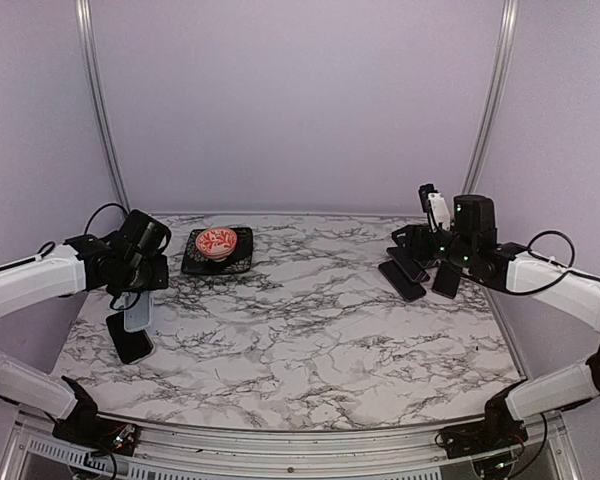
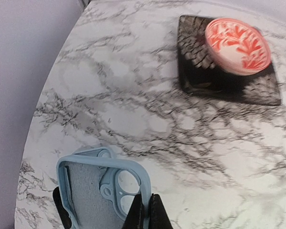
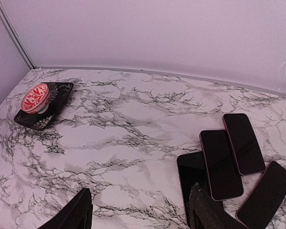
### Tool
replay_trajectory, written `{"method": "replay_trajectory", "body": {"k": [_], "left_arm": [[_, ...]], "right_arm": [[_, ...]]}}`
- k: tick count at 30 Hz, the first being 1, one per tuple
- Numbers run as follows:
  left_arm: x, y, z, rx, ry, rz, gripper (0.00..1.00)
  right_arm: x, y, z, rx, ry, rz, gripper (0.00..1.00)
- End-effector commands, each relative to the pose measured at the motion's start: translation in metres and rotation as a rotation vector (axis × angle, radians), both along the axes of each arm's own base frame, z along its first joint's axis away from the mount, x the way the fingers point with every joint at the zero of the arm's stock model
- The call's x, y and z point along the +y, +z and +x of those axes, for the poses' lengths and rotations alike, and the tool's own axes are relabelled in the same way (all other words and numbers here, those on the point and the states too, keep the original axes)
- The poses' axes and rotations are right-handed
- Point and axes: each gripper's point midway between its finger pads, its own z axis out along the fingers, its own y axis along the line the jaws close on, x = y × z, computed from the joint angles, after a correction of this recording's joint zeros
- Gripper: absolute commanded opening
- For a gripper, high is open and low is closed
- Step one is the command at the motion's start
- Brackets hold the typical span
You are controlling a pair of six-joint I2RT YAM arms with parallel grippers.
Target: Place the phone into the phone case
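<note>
A robotics lab test cell: plain lilac wall panels [image 1: 300, 100] and aluminium frame posts [image 1: 98, 100] rise behind a marble-patterned table [image 1: 310, 330], with a left arm [image 1: 30, 280] and right arm [image 1: 565, 285] bolted at its near edge.

— What does everything stand on?
— A white tabletop [image 1: 310, 340] veined in grey and black like marble, with a metal frame [image 1: 280, 440] along its near edge.
— And around it?
— Plain lilac walls [image 1: 300, 100], with two slim aluminium posts [image 1: 100, 110] rising at the back corners. The light is soft and even.
</note>
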Motion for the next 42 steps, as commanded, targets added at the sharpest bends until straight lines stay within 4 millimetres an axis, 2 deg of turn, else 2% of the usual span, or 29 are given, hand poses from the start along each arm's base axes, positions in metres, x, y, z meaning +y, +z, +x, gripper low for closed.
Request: {"method": "replay_trajectory", "body": {"k": [1,3,5,8,12,15,18,20,22,24,26,28,29,31,32,34,35,37,39,42], "left_arm": [[-0.060,0.060,0.008,-0.175,-0.125,-0.197,0.00],[-0.096,0.060,0.004,-0.176,-0.209,-0.284,0.00],[-0.139,0.051,-0.003,-0.134,-0.307,-0.348,0.00],[-0.202,0.024,-0.009,-0.036,-0.438,-0.373,0.00],[-0.284,-0.015,-0.017,0.070,-0.629,-0.297,0.00],[-0.321,-0.053,-0.021,0.150,-0.710,-0.217,0.00],[-0.339,-0.077,-0.022,0.203,-0.744,-0.181,0.00],[-0.344,-0.089,-0.024,0.235,-0.760,-0.172,0.03],[-0.344,-0.095,-0.027,0.254,-0.773,-0.175,0.20],[-0.349,-0.091,-0.030,0.254,-0.805,-0.190,0.37],[-0.356,-0.077,-0.033,0.239,-0.850,-0.225,0.49],[-0.360,-0.053,-0.033,0.199,-0.891,-0.276,0.57],[-0.356,-0.040,-0.030,0.170,-0.889,-0.295,0.58],[-0.337,-0.021,-0.022,0.132,-0.848,-0.322,0.57],[-0.322,-0.018,-0.016,0.119,-0.807,-0.315,0.54],[-0.287,-0.019,-0.007,0.099,-0.722,-0.280,0.38],[-0.266,-0.030,-0.006,0.108,-0.680,-0.239,0.32],[-0.236,-0.047,-0.007,0.116,-0.633,-0.159,0.22],[-0.220,-0.064,-0.015,0.147,-0.634,-0.107,0.18],[-0.209,-0.090,-0.027,0.212,-0.637,-0.076,0.13]], "right_arm": [[0.021,0.015,0.005,-0.008,0.035,0.001,0.67],[0.030,0.012,0.003,0.008,0.062,-0.007,0.67],[0.041,0.010,0.002,0.021,0.086,-0.009,0.67],[0.053,0.008,0.000,0.031,0.116,-0.007,0.67],[0.058,-0.003,-0.001,0.049,0.116,-0.041,0.67],[0.054,-0.015,-0.002,0.077,0.090,-0.068,0.68],[0.050,-0.028,-0.006,0.106,0.077,-0.078,0.69],[0.050,-0.038,-0.009,0.134,0.081,-0.079,0.69],[0.052,-0.049,-0.011,0.164,0.087,-0.072,0.69],[0.054,-0.061,-0.014,0.198,0.092,-0.063,0.69],[0.060,-0.072,-0.017,0.228,0.101,-0.058,0.68],[0.068,-0.080,-0.020,0.242,0.104,-0.089,0.68],[0.074,-0.084,-0.023,0.247,0.113,-0.109,0.68],[0.088,-0.093,-0.031,0.272,0.140,-0.129,0.65],[0.096,-0.098,-0.035,0.286,0.153,-0.132,0.62],[0.112,-0.111,-0.047,0.321,0.192,-0.139,0.54],[0.118,-0.118,-0.054,0.341,0.205,-0.149,0.50],[0.134,-0.133,-0.069,0.384,0.239,-0.161,0.39],[0.146,-0.148,-0.081,0.420,0.272,-0.180,0.33],[0.161,-0.169,-0.095,0.469,0.308,-0.206,0.23]]}}
